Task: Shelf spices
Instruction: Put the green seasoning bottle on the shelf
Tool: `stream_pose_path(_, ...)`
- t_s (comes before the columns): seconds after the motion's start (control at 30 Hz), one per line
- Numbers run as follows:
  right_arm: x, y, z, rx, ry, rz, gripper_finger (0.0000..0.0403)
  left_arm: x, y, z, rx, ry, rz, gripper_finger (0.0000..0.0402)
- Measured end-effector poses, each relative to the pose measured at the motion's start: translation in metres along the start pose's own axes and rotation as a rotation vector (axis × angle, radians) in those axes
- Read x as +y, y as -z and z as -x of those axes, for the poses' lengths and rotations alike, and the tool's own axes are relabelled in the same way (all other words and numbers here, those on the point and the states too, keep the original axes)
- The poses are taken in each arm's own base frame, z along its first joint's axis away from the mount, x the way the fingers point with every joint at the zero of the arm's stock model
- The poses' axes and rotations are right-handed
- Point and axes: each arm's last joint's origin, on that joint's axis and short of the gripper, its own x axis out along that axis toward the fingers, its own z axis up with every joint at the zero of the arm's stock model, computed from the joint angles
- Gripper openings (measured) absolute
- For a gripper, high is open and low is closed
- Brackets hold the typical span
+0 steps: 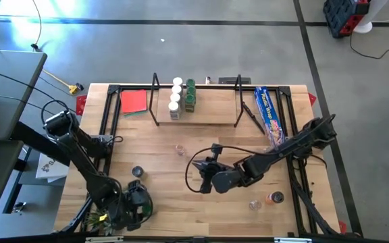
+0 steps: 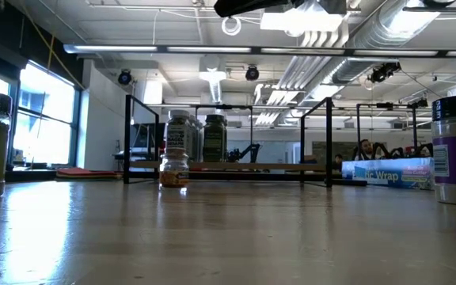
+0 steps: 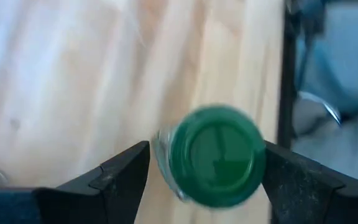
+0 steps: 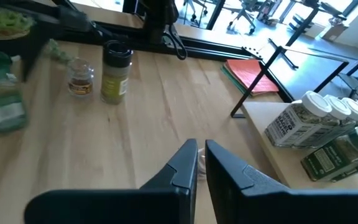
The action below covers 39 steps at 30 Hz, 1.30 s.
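Observation:
The shelf (image 1: pixel 198 111) stands at the table's far middle, a pale board with black wire uprights; a row of white-topped spice jars (image 1: pixel 175 98) and a row of green-topped ones (image 1: pixel 190 94) stand on it. Loose jars stand on the table: a clear one (image 1: pixel 179 149), a black-topped one (image 1: pixel 138 172), and two near the right front (image 1: pixel 265 200). My left gripper (image 1: pixel 138 200) is at the near left edge, part open around a green-topped jar (image 3: pixel 215 155). My right gripper (image 4: pixel 201 163) hovers shut and empty over the table's middle (image 1: pixel 204 178). My left gripper comes from above, pointing down, with one finger (image 3: pixel 126 171) on each side of the green-topped jar just below its lid (image 3: pixel 257 155). The jar stands roughly upright between them. Whether its base is on the table I cannot tell.
A long blue box (image 1: pixel 270 115) lies along the right end of the shelf, and a flat red square (image 1: pixel 134 101) lies left of it. A green plant (image 4: pixel 5 22) sits near the left arm. Black frame rails (image 1: pixel 107 128) run along both table sides. Bare wood lies in front of the shelf.

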Motion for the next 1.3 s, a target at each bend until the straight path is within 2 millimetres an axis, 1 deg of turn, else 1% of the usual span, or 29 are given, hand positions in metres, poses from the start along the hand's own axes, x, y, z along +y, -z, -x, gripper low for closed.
stream_pose_path(0.13, 0.003, 0.000, 0.003, -0.004, -0.010, 0.004, 0.0025, 0.006, -0.011, -0.004, -0.110, -0.072, 0.024, 0.0282)
stream_pose_path(0.33, 0.007, 0.001, 0.007, -0.008, -0.023, 0.002, 0.0025, 0.020, -0.033, -0.011, -0.253, -0.188, 0.004, 0.0282)
stream_pose_path(0.5, 0.009, 0.001, 0.008, -0.010, -0.028, 0.004, 0.0025, 0.022, -0.051, -0.014, -0.367, -0.222, -0.048, 0.0282)
stream_pose_path(0.6, 0.009, 0.001, 0.008, -0.009, -0.028, -0.011, 0.0025, 0.022, -0.058, -0.009, -0.378, -0.206, -0.096, 0.0282)
stream_pose_path(0.67, 0.009, 0.001, 0.008, -0.005, -0.028, -0.017, 0.0025, 0.017, -0.061, 0.003, -0.360, -0.170, -0.110, 0.0282)
stream_pose_path(0.77, 0.009, 0.002, 0.008, -0.004, -0.027, -0.015, 0.0025, 0.005, -0.056, 0.027, -0.312, -0.112, -0.144, 0.0282)
stream_pose_path(0.83, 0.009, 0.002, 0.008, -0.003, -0.027, -0.016, 0.0025, -0.003, -0.047, 0.040, -0.270, -0.089, -0.182, 0.0282)
stream_pose_path(0.93, 0.008, 0.002, 0.008, -0.003, -0.025, -0.019, 0.0025, -0.010, -0.030, 0.050, -0.227, -0.082, -0.234, 0.0282)
stream_pose_path(1.0, 0.009, 0.002, 0.008, -0.003, -0.026, -0.023, 0.0025, -0.011, -0.018, 0.051, -0.182, -0.086, -0.240, 0.0282)
stream_pose_path(1.13, 0.009, 0.002, 0.008, -0.002, -0.026, -0.042, 0.0025, -0.007, 0.000, 0.044, -0.094, -0.122, -0.195, 0.0282)
stream_pose_path(1.23, 0.009, 0.002, 0.008, -0.002, -0.026, -0.041, 0.0025, -0.004, 0.006, 0.035, -0.097, -0.153, -0.159, 0.0282)
stream_pose_path(1.3, 0.009, 0.002, 0.008, -0.001, -0.026, -0.040, 0.0025, -0.003, 0.007, 0.028, -0.111, -0.190, -0.154, 0.0282)
